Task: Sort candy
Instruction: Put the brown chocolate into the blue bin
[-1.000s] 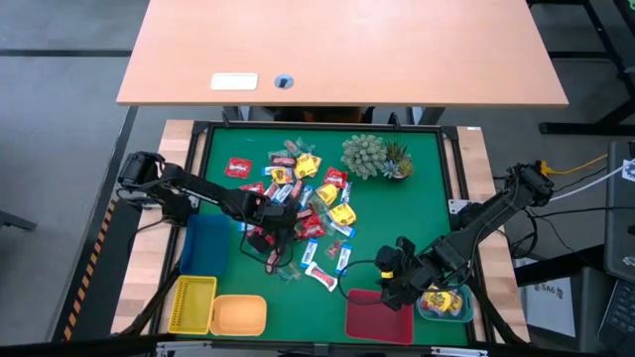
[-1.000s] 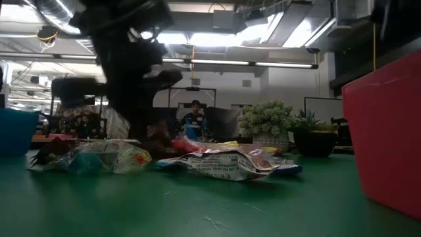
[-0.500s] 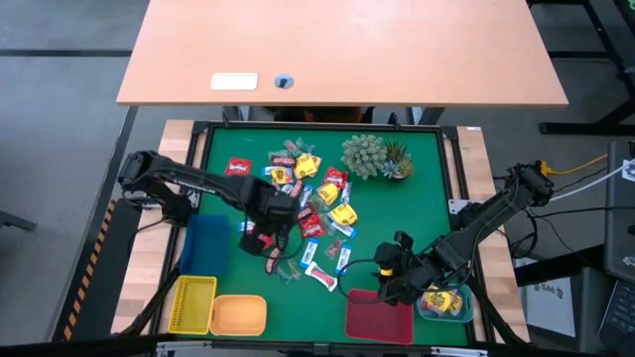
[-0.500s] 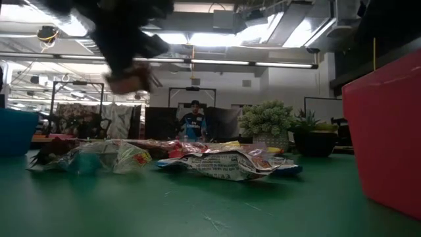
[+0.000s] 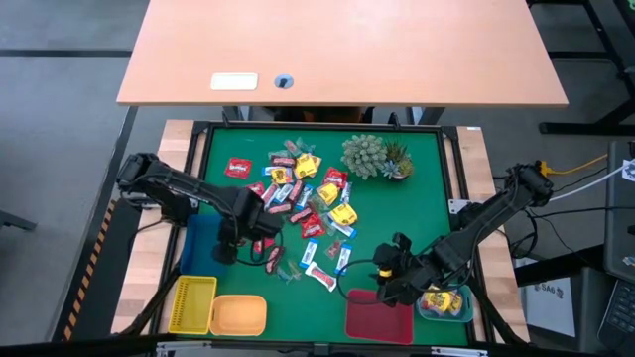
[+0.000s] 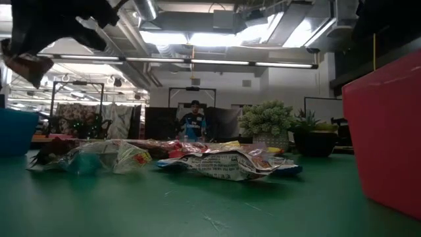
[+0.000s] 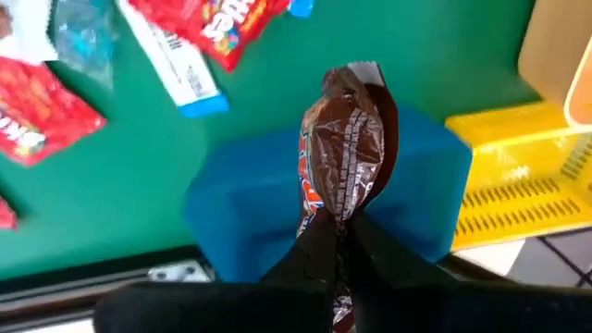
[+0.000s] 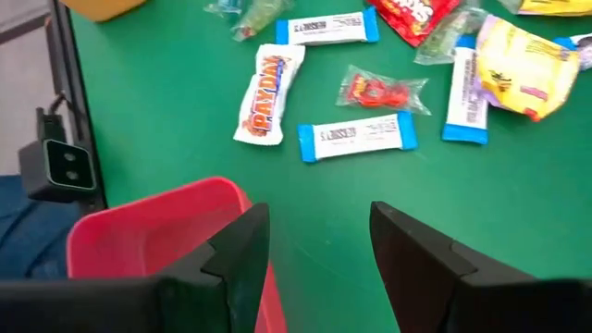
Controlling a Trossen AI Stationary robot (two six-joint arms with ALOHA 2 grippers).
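Grey floor point(image 5: 60, 119) is seen around a bare wooden desk point(image 5: 337, 50). Ceiling strip lights point(image 6: 217, 64) are lit; a person point(image 6: 194, 122) stands at the back wall.

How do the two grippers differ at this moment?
The left gripper is shut on a brown candy and hangs over the blue tray; the right gripper is open and empty, by the red tray. In the high view the left gripper is at the mat's left edge, the right near its front. Both are dark two-finger grippers.
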